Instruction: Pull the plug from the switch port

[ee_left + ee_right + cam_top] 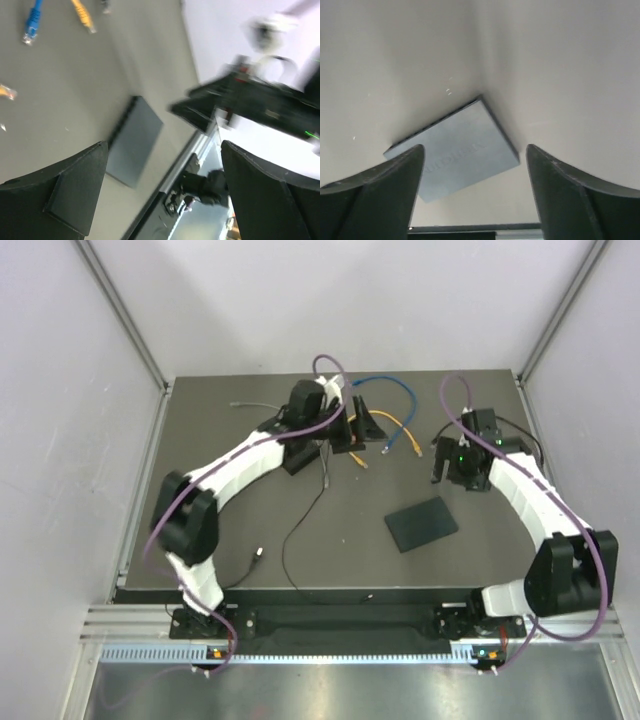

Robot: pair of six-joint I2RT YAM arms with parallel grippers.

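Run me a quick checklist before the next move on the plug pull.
1. Switch found: ok. The flat black box lies nearer the right arm, and both wrist cameras see it.
2. Plug seated in a port: not ok. No cable reaches the box in any view.
3. Loose ends apart from the box: ok. The blue plug and yellow plug lie free, away from it.
4. The left gripper open and empty: ok.
5. The right gripper open and empty: ok.
6. Left wrist image sharp: not ok, it is blurred.
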